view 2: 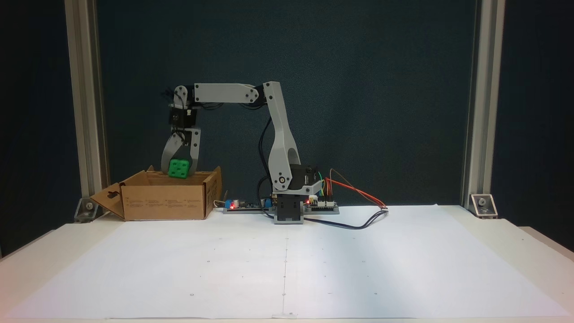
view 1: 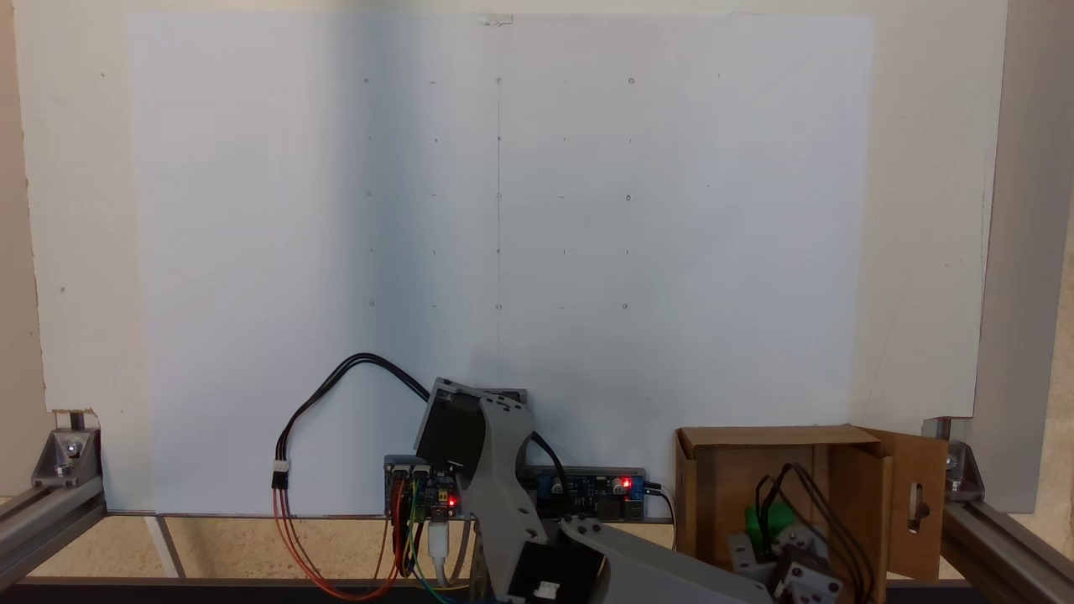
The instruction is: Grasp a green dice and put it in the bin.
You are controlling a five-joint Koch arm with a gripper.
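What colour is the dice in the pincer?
Bright green dice, clearest in the fixed view from the front, held above the bin.

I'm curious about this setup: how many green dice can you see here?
1. The green dice is held between the jaws of the tool, just above the open top of the bin. The bin's floor is partly hidden, so others could lie inside.

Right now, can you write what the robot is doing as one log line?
phase: over bin | gripper: shut on green dice | dice: above open cardboard bin, not released | next: likely open jaws
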